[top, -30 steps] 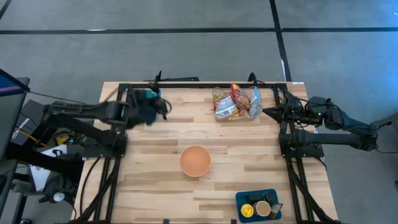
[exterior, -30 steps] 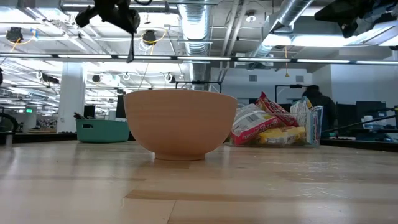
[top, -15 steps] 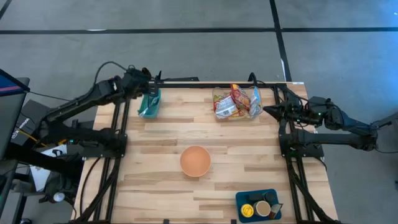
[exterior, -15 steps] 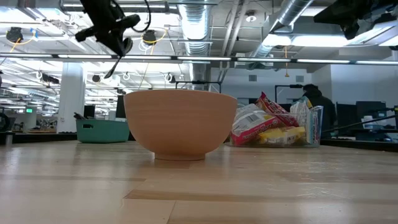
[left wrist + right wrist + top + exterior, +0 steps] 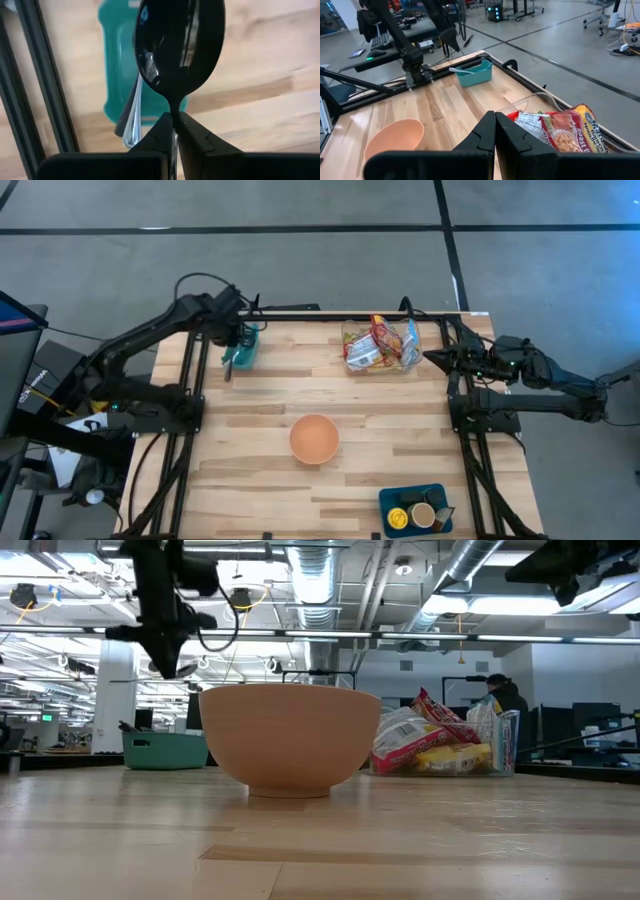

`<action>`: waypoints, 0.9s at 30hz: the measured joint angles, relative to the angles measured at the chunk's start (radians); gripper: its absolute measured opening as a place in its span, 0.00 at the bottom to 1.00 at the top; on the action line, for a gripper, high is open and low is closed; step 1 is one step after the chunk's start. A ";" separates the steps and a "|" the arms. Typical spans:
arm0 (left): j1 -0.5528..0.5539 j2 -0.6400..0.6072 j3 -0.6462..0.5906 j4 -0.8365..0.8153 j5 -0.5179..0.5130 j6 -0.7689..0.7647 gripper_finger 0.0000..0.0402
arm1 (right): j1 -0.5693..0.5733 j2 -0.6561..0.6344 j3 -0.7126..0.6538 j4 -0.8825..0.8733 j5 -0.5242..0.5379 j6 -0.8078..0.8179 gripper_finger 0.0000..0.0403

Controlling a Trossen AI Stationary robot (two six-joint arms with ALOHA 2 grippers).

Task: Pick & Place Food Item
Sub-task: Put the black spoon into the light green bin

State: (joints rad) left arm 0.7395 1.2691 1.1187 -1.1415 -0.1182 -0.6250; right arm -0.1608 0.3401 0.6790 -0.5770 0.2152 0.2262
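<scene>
On the wooden table an orange bowl stands in the middle. The left gripper is clamped on a black spoon above the teal bin. The right gripper, fingers together, waits near the snack bags.

Illumination is even and bright, supplied by overhead ceiling fixtures visible in the low view. The light wooden slatted worktop shows only soft, faint shadows. In the left wrist view, the glossy black plastic spoon carries reflected glare and appears large and slightly blurred at close range. In the low view, the round orange bowl is sharp; the far room is softer.
</scene>
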 joint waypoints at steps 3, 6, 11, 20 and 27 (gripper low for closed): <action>0.018 0.066 0.000 -0.019 0.021 0.016 0.02 | 0.000 0.000 0.000 0.000 0.000 -0.021 0.00; 0.054 0.122 0.000 -0.032 0.022 0.062 0.02 | 0.000 0.000 0.000 0.000 0.000 -0.023 0.00; 0.136 0.198 0.000 -0.031 0.022 0.071 0.02 | 0.000 0.000 0.000 0.000 0.000 -0.017 0.00; 0.206 0.289 0.000 -0.016 0.022 0.124 0.02 | 0.000 0.000 0.000 0.001 0.000 -0.016 0.00; 0.216 0.330 0.000 0.023 0.075 0.166 0.02 | 0.000 0.000 0.000 0.001 0.000 -0.016 0.00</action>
State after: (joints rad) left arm 0.9558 1.5994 1.1191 -1.1183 -0.0435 -0.4586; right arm -0.1608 0.3401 0.6788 -0.5762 0.2153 0.2100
